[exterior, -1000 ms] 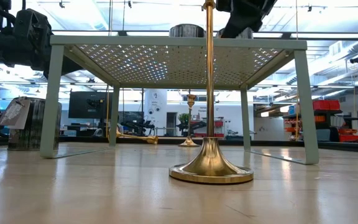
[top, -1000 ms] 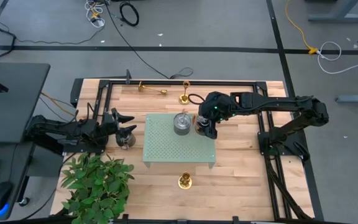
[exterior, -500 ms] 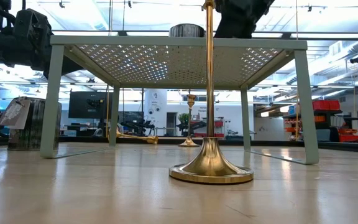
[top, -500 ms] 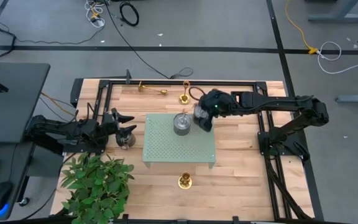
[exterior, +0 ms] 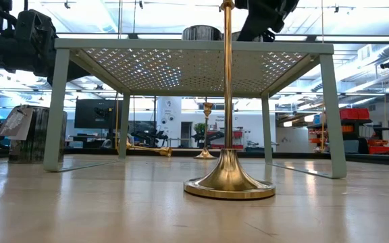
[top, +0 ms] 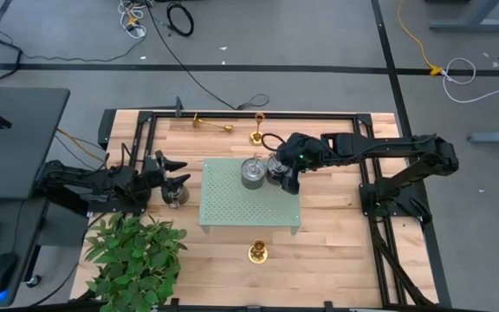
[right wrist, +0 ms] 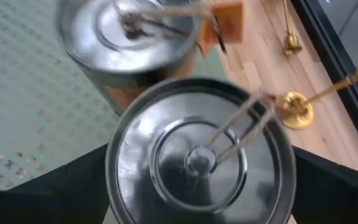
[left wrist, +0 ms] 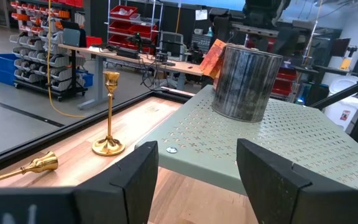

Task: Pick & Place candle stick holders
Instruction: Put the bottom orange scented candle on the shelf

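Three gold candle stick holders are on the wooden table. One stands upright near the front edge (top: pixel 257 252), and it also shows in the low view (exterior: pixel 229 177). One stands at the far edge (top: pixel 256 133) and one lies on its side there (top: pixel 210 123). My right gripper (top: pixel 282 171) is open around a silver tin (right wrist: pixel 201 163) over the far right part of the green perforated stand (top: pixel 249 208), beside a second silver tin (top: pixel 252 172). My left gripper (left wrist: pixel 194 180) is open and empty to the left of the stand. My right gripper has the silver tin's round side wall (right wrist: pixel 114 180) between the two fingers, one on each side, coming from above and slanting down. The tin is upright, lid up, with a twine tie on top. I cannot tell whether its bottom rests on the stand.
A third silver tin (top: pixel 176 196) stands on the table by my left gripper. A potted plant (top: pixel 137 251) fills the near left corner. A black frame rail (top: pixel 258 113) runs along the far edge. Bare wood lies on the stand's near and right sides.
My right gripper, open around the tin, has gone a little toward the table's far edge and then back toward the near edge, staying beside the tin on the stand.
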You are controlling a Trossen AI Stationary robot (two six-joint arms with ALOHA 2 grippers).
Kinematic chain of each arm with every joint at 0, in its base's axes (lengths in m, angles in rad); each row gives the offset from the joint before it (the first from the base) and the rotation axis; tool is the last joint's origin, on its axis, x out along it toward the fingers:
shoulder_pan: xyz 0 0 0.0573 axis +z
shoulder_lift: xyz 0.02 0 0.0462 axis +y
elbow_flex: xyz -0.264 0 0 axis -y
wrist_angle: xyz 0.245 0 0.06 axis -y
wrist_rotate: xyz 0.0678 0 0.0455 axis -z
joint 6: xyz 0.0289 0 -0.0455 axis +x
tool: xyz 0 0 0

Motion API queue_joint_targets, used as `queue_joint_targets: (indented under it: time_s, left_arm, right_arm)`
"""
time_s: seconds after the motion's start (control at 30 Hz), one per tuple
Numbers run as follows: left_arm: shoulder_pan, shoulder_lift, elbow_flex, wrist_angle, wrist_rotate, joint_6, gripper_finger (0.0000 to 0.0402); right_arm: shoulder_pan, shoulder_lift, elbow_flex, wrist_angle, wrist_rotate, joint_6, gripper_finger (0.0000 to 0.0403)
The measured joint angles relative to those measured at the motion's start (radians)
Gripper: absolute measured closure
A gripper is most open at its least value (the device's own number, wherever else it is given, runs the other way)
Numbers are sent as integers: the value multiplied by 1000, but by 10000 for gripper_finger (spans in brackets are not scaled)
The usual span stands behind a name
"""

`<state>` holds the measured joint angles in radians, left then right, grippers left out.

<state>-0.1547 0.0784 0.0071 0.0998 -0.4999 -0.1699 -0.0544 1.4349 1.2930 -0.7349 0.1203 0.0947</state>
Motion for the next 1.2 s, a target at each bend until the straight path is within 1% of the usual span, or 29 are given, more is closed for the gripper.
queue_joint_targets:
  time_s: [0.17,0.43,0.57,1.1,1.2]
  left_arm:
    - [0,0,0,0,0,0,184]
    - [0,0,0,0,0,0,184]
    - [0,0,0,0,0,0,184]
    - [0,0,0,0,0,0,184]
    - [0,0,0,0,0,0,184]
  right_arm:
    - [9,0,0,-18,19,3,7]
    - [53,0,0,-23,128,12,7]
    - [70,0,0,-26,161,11,7]
    - [75,-2,0,-29,159,-5,7]
    - [75,-2,2,-29,137,-18,7]
